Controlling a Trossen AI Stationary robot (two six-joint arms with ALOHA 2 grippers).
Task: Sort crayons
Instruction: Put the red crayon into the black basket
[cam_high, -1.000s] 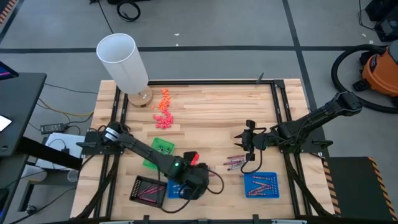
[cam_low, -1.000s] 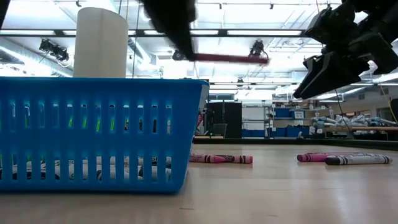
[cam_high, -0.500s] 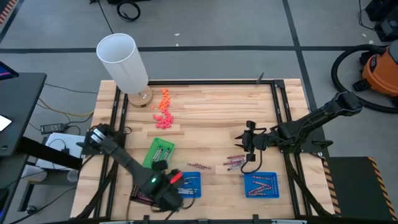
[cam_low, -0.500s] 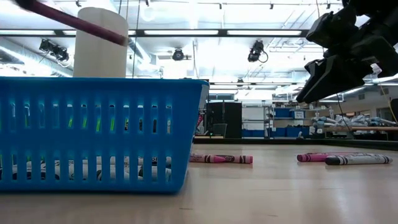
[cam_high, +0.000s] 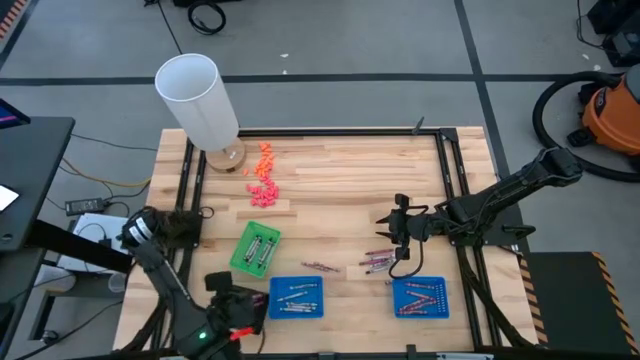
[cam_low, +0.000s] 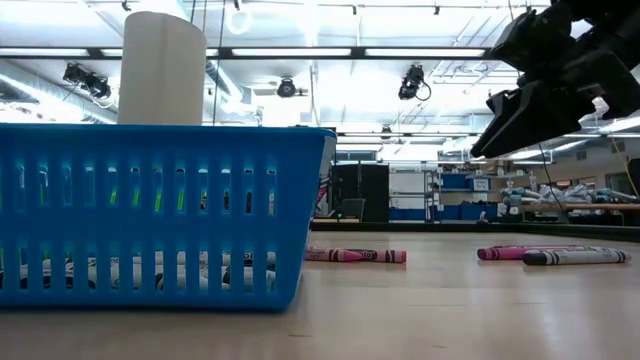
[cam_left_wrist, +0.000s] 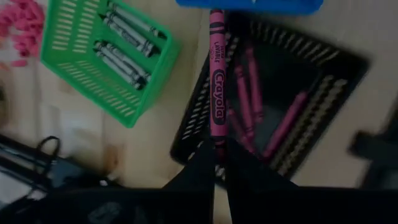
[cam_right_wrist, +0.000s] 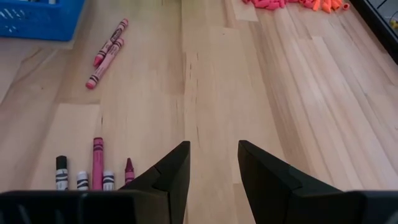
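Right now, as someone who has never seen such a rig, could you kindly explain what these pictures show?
Two robot arms work at a wooden table. One picture looks straight down, one looks level across the tabletop, and two come from cameras on the wrists. The left claw, at the table's near-left corner, is shut on a pink crayon above a black tray that holds similar ones. A green tray and two blue trays hold other crayons. The right claw hangs open over loose crayons on the wood. A white cylinder and orange and pink bits sit farther back.

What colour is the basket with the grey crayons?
Green basket, clearest in the left wrist view.
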